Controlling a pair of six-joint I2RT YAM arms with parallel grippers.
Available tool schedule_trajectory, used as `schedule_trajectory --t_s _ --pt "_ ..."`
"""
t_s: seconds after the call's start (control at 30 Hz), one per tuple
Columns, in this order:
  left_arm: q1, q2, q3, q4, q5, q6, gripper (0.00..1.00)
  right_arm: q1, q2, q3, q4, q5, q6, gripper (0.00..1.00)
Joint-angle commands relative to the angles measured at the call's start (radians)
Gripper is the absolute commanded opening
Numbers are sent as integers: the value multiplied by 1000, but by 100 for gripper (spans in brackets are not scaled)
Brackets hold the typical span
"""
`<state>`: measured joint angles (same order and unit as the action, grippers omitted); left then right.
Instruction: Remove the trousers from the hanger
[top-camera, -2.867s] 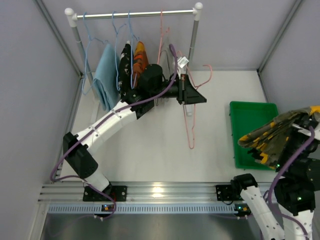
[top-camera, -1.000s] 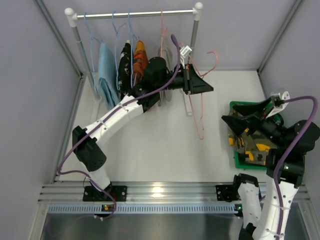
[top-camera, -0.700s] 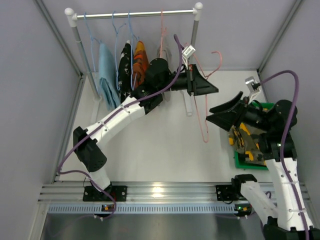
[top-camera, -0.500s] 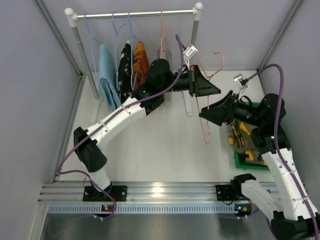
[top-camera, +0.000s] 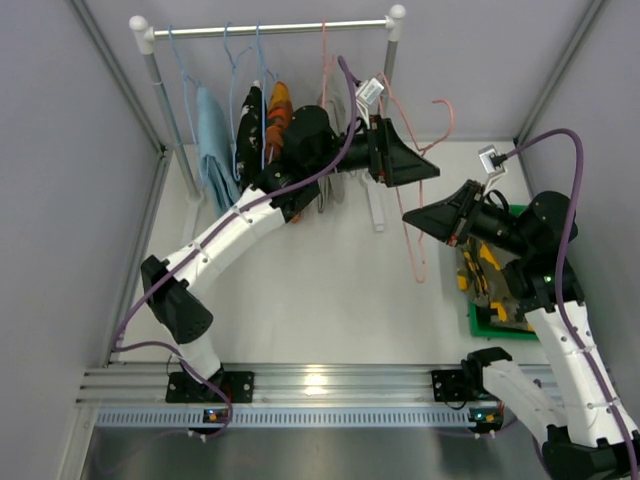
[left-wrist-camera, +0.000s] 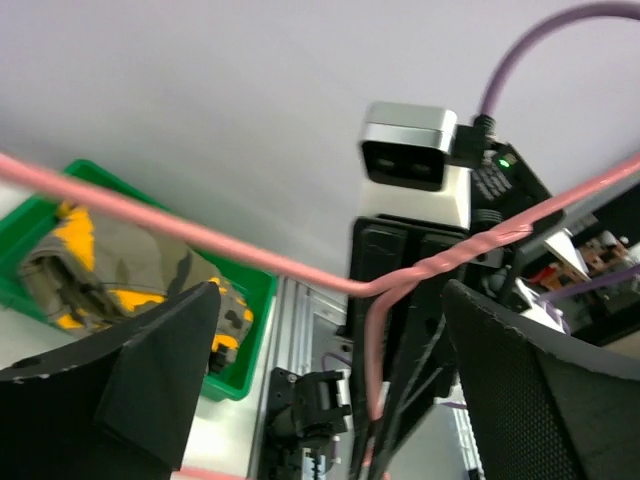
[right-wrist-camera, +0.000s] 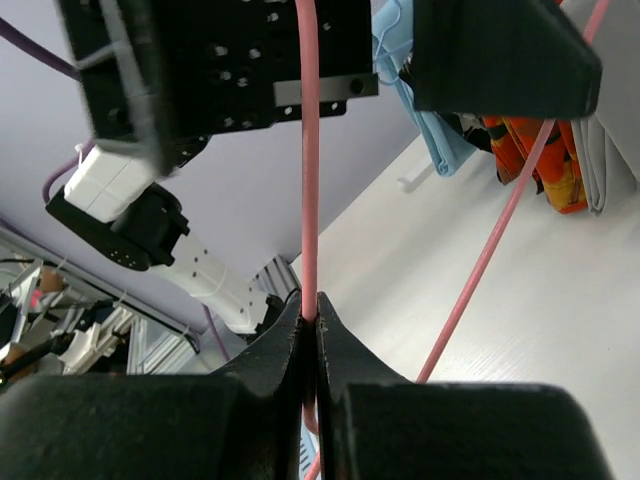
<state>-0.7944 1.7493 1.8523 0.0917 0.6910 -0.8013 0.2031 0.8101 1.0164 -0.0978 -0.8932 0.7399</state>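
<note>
1. R gripper (right-wrist-camera: 310, 312): jaws pinched tight on the pink hanger (right-wrist-camera: 307, 150), on a straight run of wire.
2. L gripper (left-wrist-camera: 330, 300): fingers spread wide. The wire crosses the gap btw them and nothing's clamped, so only the R arm has it.
3. Key bit imo: in the top view the hanger's long axis runs far-to-near, hook up by the L gripper, bottom bend dangling toward the bases. It threads the L fingers, so L prob needs to back off toward the rail (top-camera: 270, 28) before R swings it anywhere.
4. Trousers (top-camera: 487, 285): off the hanger, bunched in the green bin (top-camera: 503, 327), right of the R gripper and nearer the bases. R arm is way closer.
5. Count: 1 trousers, 1 bin, 1 held hanger, a second pink hanger (top-camera: 324, 60) on the rail, 3 blue hangers (top-camera: 230, 62) afaict.
</note>
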Motion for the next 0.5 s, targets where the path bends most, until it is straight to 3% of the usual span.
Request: schedule_trajectory --t_s 0.0,0.3,0.47 --pt "52 -56 45 -62 -25 79 99 9 -28 47 61 40 44 0" --pt "107 -214 -16 -220 -33 322 99 5 -29 20 67 62 101 0" --pt "167 -424 -197 -169 -180 405 99 4 9 60 72 68 104 0"
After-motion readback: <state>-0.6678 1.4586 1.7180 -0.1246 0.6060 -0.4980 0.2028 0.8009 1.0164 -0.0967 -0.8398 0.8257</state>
